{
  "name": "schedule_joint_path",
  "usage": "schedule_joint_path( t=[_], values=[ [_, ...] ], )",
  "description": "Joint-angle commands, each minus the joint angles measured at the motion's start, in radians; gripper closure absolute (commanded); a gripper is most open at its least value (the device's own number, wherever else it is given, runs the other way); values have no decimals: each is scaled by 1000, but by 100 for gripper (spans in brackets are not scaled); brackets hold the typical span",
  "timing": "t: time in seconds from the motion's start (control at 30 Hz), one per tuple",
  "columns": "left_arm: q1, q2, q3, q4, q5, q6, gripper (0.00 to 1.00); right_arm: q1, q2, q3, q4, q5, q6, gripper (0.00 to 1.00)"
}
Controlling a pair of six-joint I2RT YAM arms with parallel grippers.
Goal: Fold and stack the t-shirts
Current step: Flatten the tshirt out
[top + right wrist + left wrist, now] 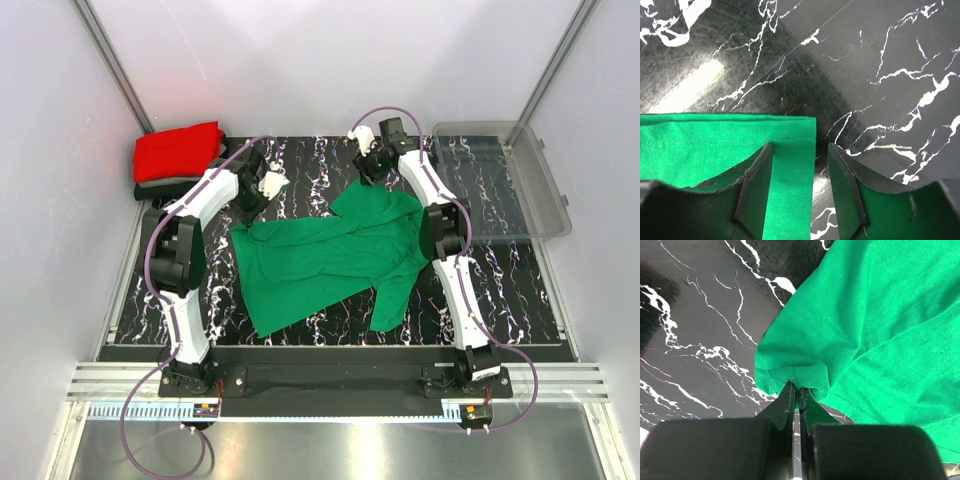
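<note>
A bright green t-shirt [330,255] lies spread across the black marbled table [300,160]. My left gripper [798,389] is shut on a bunched bit of the green t-shirt's [880,325] edge, at the shirt's left side [248,212]. My right gripper [800,147] stands open low over the hemmed corner of the green shirt [715,145]; the corner lies flat between the jaws and neither one touches it. In the top view that gripper [372,172] is at the shirt's far corner. A folded red t-shirt [178,150] rests on dark folded shirts [160,187] at the back left.
A clear plastic bin [510,180] stands at the back right, partly off the table's right side. White walls and metal frame posts close in the workspace. Bare marbled table [880,60] lies beyond the shirt's corner.
</note>
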Motion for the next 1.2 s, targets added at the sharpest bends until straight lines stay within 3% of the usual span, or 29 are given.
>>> schedule_joint_path(
  t=[0.0,0.03,0.1,0.17,0.2,0.27,0.43,0.63,0.87,1.17],
  values=[
    [-4,7,45,-1,-18,7,100,15,41,32,12,26,5,44],
    [-4,9,45,-3,-19,7,100,15,44,32,8,20,5,45],
    [-5,7,43,-1,-19,7,100,18,50,38,0,15,-2,56],
    [-5,6,40,-1,-22,9,100,20,50,44,-9,3,-11,72],
    [-5,6,38,-3,-21,7,100,18,50,43,-9,1,-13,87],
    [-5,6,37,-3,-21,4,100,18,50,44,-9,3,-13,100],
    [-8,-7,46,-1,-27,10,100,15,11,80,1,40,27,100],
    [-17,-83,178,-38,-60,12,100,-17,-224,83,27,116,61,100],
    [-36,-249,394,-67,-74,26,100,-26,-622,-87,38,147,68,100],
    [-39,-456,457,-55,-137,72,100,-20,-1101,-388,37,208,78,100]
  ],
)
